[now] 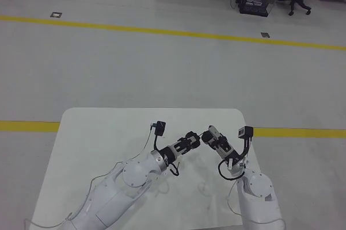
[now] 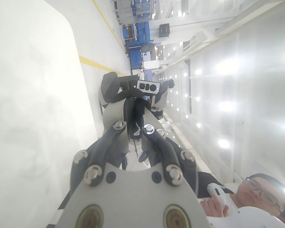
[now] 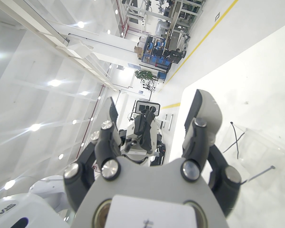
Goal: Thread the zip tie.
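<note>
Widely splayed right hand (image 3: 154, 97).

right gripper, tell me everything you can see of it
The right gripper is a two-finger claw: pale grey fingers with black inner pads, black link bars and silver pivot pins on a grey base plate. Its jaws stand wide open, nothing between them, nothing touching it. It is held above the white table, pointing at the left gripper, which faces it close by; in the top view their tips nearly meet over the back right part of the table.
</note>
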### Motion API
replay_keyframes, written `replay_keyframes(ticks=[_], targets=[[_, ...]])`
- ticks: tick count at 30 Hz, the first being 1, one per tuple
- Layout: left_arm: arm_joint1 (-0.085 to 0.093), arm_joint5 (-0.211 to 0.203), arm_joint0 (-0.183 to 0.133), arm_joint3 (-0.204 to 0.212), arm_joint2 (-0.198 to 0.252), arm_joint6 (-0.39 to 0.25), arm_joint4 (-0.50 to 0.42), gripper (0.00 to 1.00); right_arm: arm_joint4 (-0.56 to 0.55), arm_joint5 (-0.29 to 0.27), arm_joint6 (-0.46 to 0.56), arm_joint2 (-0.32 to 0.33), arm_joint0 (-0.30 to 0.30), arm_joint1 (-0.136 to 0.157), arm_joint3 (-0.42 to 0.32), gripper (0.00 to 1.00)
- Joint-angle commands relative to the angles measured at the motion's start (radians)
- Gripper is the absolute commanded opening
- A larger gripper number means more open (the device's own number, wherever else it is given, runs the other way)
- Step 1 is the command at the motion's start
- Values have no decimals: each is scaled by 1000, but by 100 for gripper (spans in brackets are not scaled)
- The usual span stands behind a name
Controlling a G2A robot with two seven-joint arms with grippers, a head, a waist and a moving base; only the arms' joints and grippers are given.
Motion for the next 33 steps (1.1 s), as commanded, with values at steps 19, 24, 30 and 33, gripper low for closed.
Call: replay_keyframes(ticks=[19,24,30,33], targets=[[6,0,6,-5,-6,-6,0,0,105,0,40,2,13,-7,45,0],[7,-2,4,-3,-3,-6,-1,0,111,0,49,-4,14,-10,51,0],[8,-2,3,-3,-3,-5,-1,0,109,0,57,-4,16,-12,53,1],[8,-2,2,-3,-3,-6,-2,0,108,0,56,-3,17,-13,53,5]])
